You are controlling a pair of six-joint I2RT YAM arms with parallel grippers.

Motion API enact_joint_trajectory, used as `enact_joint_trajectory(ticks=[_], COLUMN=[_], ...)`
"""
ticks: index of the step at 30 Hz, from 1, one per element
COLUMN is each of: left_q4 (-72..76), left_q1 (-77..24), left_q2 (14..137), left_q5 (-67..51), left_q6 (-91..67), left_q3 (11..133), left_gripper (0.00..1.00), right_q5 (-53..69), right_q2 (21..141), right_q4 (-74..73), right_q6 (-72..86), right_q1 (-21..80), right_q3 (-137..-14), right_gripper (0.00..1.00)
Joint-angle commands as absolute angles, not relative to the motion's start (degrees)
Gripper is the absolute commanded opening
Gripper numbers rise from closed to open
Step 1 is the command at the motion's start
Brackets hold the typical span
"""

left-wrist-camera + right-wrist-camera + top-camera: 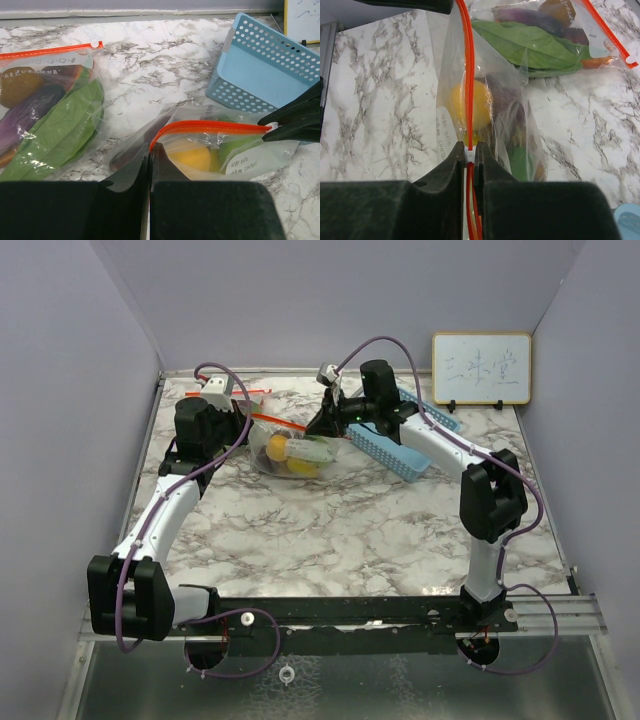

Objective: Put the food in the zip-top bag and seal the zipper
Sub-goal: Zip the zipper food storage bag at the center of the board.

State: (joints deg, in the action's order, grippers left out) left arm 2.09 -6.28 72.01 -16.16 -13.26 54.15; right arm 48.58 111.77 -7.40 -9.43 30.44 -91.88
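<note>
A clear zip-top bag (290, 452) with an orange zipper (467, 75) is stretched between both grippers at the table's middle back. Inside it are a yellow fruit (465, 107), a lime-green fruit (240, 145) and dark purple pieces. My left gripper (150, 150) is shut on the bag's corner at the zipper's end. My right gripper (470, 150) is shut on the white zipper slider (470, 155) at the other end; it also shows in the left wrist view (295, 120). The zipper looks closed between the grippers.
A second zip-top bag (50, 115) lies beyond the left gripper, holding a long green leaf (530, 47), purple and brown pieces. A blue mesh basket (400, 445) stands upright under the right arm. A small whiteboard (481, 368) stands at the back right.
</note>
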Motion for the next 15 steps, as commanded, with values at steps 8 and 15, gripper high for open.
enact_joint_trajectory(ticks=[8, 15], left_q4=[0.89, -2.19], left_q1=[-6.15, -6.07], left_q2=[69.05, 69.36], left_q5=[-12.18, -6.17], left_q6=[-12.80, -12.78], left_q3=[53.30, 54.65], left_gripper=[0.00, 0.00], right_q5=[35.72, 29.43], right_q2=[106.93, 97.62], right_q4=[-10.76, -11.60], right_q6=[-12.94, -14.57], right_q1=[30.21, 26.07], right_q3=[-89.25, -79.55], right_gripper=[0.02, 0.02])
